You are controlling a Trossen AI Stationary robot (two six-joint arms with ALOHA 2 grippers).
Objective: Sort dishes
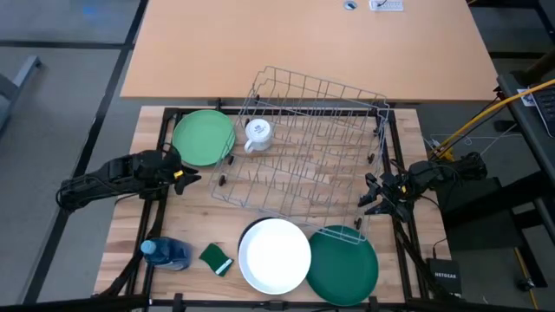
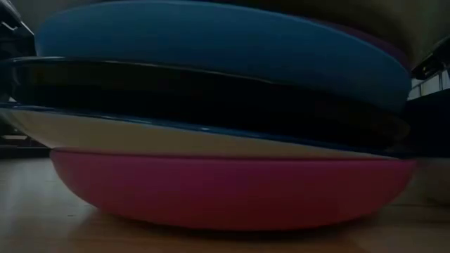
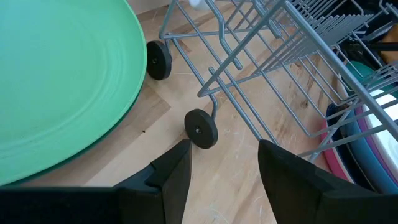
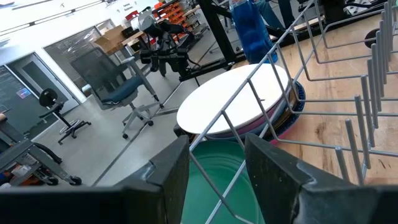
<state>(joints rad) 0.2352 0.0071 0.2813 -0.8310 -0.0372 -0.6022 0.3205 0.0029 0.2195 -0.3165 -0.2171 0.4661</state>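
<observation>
Light green plate: lies flat at the far left of the wooden table, just beside the left end of the rack; in the left wrist view it fills one side of the picture
White plate: on top of a stack at the near edge of the table, around the middle; the right wrist view shows its round pale top
Stack under the white plate: the low view shows, from the top down, a blue plate, a dark one, a cream one and a pink plate resting on the wood
Dark green plate: near right, touching the white plate's stack, with the rack's near right corner over its far rim
Dish rack: grey wire, tilted, standing in the middle of the table (its small black feet show in the left wrist view)
Left gripper: low over the left edge of the table, just near of the light green plate, fingers parted with nothing between them; bare wood shows in the gap
Right gripper: at the rack's right end, fingers apart, a rack wire running through the gap; whether they touch it I cannot tell
White mug: inside the far left part of the rack
Green sponge: near left, between a blue bottle and the white plate
</observation>
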